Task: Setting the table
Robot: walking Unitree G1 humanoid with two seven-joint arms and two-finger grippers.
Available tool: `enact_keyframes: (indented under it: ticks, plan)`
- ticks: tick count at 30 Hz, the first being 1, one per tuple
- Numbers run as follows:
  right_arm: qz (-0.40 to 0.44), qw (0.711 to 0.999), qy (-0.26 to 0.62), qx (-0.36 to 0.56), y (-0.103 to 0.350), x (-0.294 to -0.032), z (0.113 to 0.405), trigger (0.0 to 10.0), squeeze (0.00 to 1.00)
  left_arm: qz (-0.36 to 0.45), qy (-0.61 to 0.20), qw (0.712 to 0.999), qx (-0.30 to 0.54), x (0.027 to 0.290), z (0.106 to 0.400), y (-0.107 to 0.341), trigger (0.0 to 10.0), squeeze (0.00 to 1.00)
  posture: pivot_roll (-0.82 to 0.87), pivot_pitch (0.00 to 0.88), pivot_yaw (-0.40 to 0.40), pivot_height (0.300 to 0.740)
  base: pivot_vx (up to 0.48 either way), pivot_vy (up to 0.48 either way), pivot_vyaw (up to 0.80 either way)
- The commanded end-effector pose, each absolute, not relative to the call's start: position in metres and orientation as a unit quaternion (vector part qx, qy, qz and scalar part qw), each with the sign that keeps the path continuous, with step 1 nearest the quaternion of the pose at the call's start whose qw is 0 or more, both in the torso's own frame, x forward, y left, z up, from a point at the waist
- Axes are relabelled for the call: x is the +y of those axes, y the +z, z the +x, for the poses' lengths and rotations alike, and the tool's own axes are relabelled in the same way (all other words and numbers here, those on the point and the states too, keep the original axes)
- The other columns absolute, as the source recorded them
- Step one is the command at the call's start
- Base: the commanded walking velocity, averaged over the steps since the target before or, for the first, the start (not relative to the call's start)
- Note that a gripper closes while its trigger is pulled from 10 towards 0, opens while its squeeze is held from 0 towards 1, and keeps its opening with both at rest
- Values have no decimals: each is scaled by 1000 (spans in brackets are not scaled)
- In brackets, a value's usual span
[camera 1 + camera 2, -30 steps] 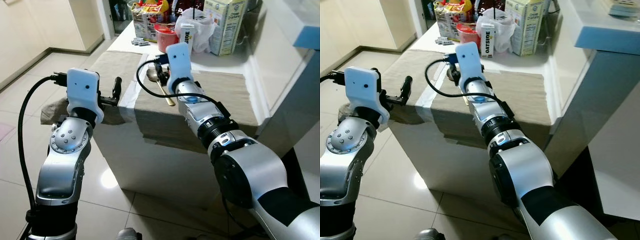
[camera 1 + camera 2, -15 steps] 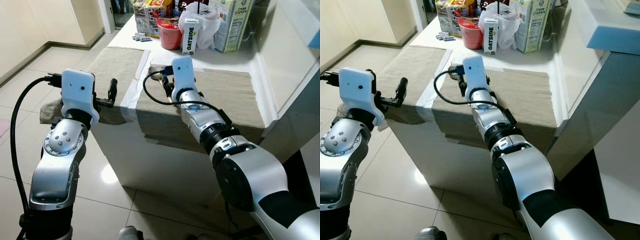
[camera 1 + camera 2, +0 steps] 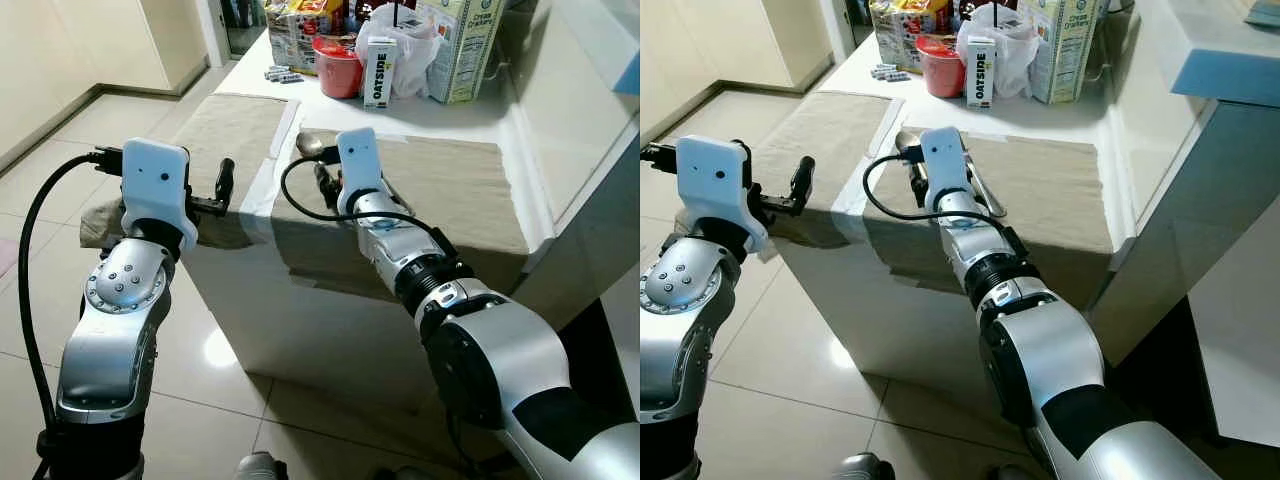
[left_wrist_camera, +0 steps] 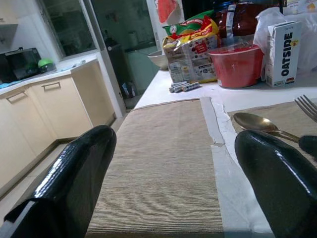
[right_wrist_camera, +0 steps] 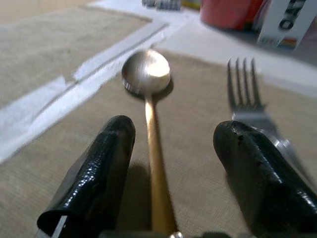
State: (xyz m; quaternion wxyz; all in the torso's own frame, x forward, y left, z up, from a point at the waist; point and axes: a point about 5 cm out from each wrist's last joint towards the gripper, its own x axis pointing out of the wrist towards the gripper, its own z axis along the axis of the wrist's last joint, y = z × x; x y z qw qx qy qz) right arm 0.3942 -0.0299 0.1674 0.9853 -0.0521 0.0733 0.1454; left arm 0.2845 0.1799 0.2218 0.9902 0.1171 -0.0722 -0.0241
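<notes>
Both jaws parted; spoon (image 5: pixel 148 99) between right gripper (image 5: pixel 173 173).

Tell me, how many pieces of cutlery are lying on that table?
2. A gold spoon lies on the right-hand placemat between the right gripper's open fingers, and a silver fork lies beside it. The arm may hide others.
</notes>
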Motion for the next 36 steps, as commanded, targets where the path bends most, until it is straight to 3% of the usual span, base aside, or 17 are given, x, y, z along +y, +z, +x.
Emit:
enact_keyframes:
  ticks: [1,32,33,36]
  plan:
    - [-46,982,153,100,157,-28,391,10000,0,125,-20,989,-74,182,283,225,10000,0,190,92,55,740,0,0,0]
    - [-83,965,177,173,117,-29,374,10000,0,121,-21,990,-71,182,285,225,10000,0,173,86,57,740,0,0,0]
    - [-81,965,182,173,117,-28,374,0,0,121,-21,990,-71,182,285,225,10000,0,171,81,55,740,0,0,0]
    - [-79,963,191,175,115,-26,372,0,0,120,-22,990,-72,182,286,226,10000,0,171,81,55,740,0,0,0]
